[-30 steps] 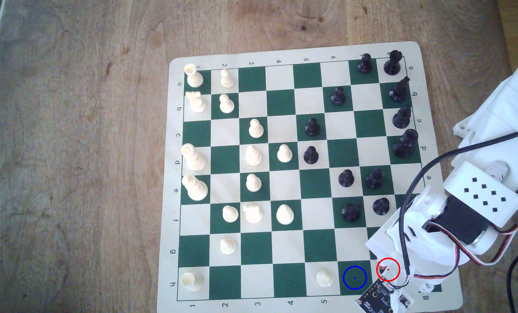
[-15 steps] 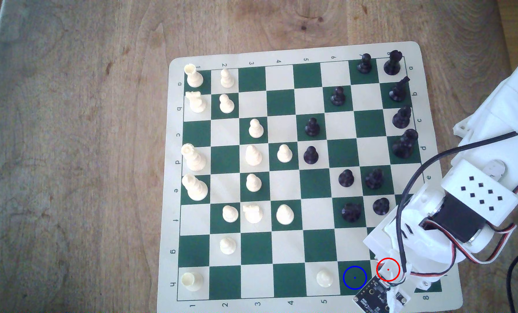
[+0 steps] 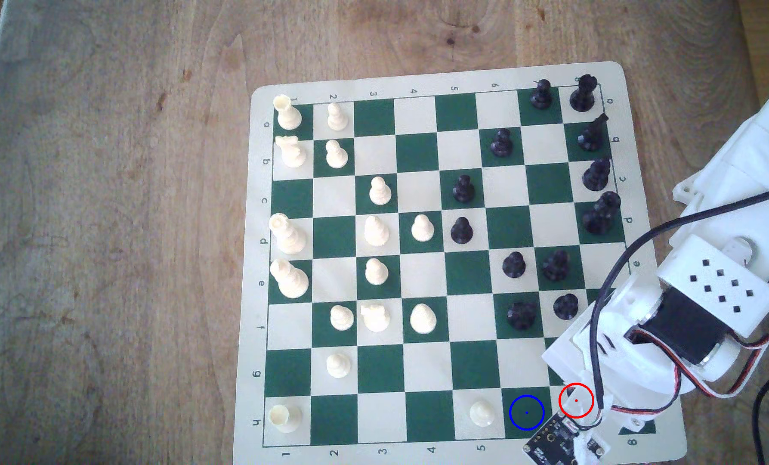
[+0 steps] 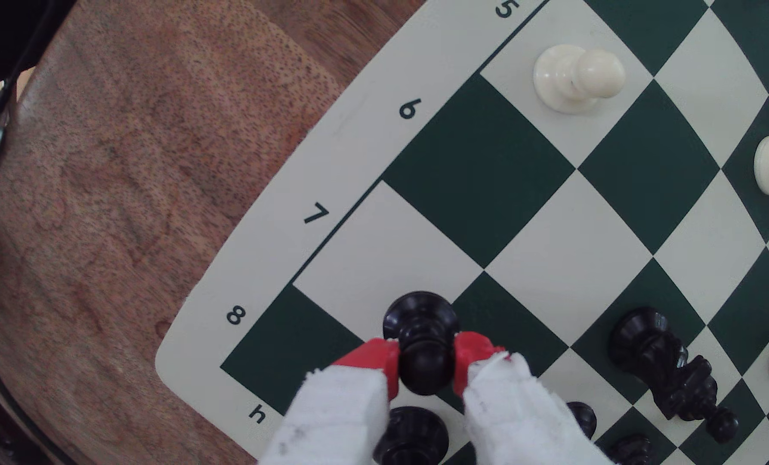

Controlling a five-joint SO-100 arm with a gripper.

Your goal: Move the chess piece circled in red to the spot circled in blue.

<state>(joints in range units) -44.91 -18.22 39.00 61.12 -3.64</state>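
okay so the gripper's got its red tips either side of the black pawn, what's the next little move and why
Probably lift the black pawn slightly, if the grip is firm. In the wrist view the gripper has a red tip pressed against each side of its head, and its base looks to be still on the cream square. The blue-ringed green square beside it is bare, so a small raise clears the way for shifting it over.

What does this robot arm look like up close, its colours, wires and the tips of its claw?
The arm is white printed plastic with a black motor block and a plate pierced by small square holes. A thick black cable and thin red, white and black wires run along it. A dark circuit board sits near the gripper, whose white-wrapped fingers end in red tips.
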